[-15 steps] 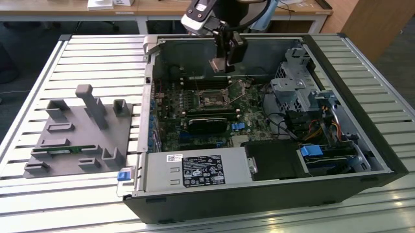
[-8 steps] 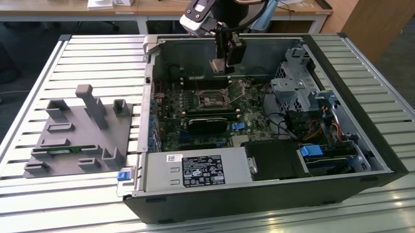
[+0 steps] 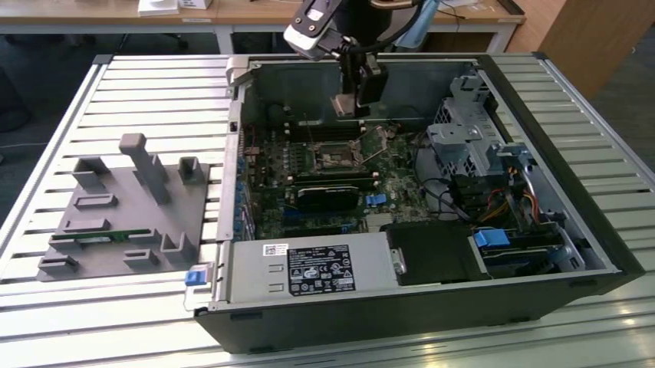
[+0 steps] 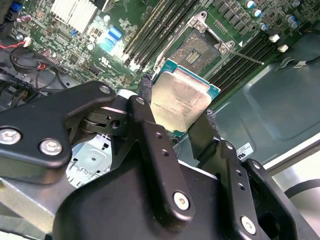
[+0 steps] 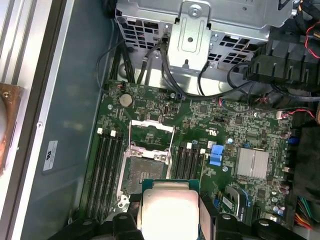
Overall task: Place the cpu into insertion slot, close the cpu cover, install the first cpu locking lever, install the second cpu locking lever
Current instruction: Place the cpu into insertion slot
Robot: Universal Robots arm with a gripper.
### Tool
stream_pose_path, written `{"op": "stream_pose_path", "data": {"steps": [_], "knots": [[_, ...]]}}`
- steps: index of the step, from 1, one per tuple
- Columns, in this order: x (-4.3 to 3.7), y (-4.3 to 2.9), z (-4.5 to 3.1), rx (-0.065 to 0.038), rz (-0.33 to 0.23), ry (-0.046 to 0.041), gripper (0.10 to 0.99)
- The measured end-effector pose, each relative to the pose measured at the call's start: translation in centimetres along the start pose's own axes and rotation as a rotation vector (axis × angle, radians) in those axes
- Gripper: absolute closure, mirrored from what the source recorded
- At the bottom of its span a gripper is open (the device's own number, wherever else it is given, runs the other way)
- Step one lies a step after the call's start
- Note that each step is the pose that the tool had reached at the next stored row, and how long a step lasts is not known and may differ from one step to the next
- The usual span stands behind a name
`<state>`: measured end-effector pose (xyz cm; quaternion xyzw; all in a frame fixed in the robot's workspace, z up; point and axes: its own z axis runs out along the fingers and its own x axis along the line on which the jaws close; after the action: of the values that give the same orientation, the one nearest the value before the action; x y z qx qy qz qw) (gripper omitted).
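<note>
My gripper point(image 3: 351, 107) hangs inside the open computer case, shut on the cpu point(image 4: 182, 97), a pale tan-silver square chip with a green rim. Its black fingers point(image 4: 145, 92) clamp two opposite edges of the chip. In the first wrist view the cpu point(image 5: 167, 207) sits between the fingers, a short way above the board. The insertion slot point(image 5: 145, 172) lies open on the green board, its dark centre bare. Beside the slot, the cpu cover point(image 5: 151, 124) stands flipped open. A thin lever rod point(image 4: 245, 57) sticks out beside the slot point(image 4: 200, 47).
Long black memory slots point(image 5: 107, 170) flank the socket on both sides. A silver heat sink point(image 5: 252, 162), a metal drive cage point(image 3: 461, 146) with cables and the power supply point(image 3: 307, 268) ring the board. A grey parts fixture point(image 3: 123, 207) lies on the slatted table at the exterior view's left.
</note>
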<state>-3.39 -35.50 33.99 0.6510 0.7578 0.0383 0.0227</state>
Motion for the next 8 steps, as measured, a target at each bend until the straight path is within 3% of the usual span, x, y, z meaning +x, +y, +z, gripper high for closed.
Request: {"op": "stream_pose_path", "data": {"steps": [8], "knots": [[0.0,-0.03,0.36,0.0,0.005,-0.0004,0.545]]}}
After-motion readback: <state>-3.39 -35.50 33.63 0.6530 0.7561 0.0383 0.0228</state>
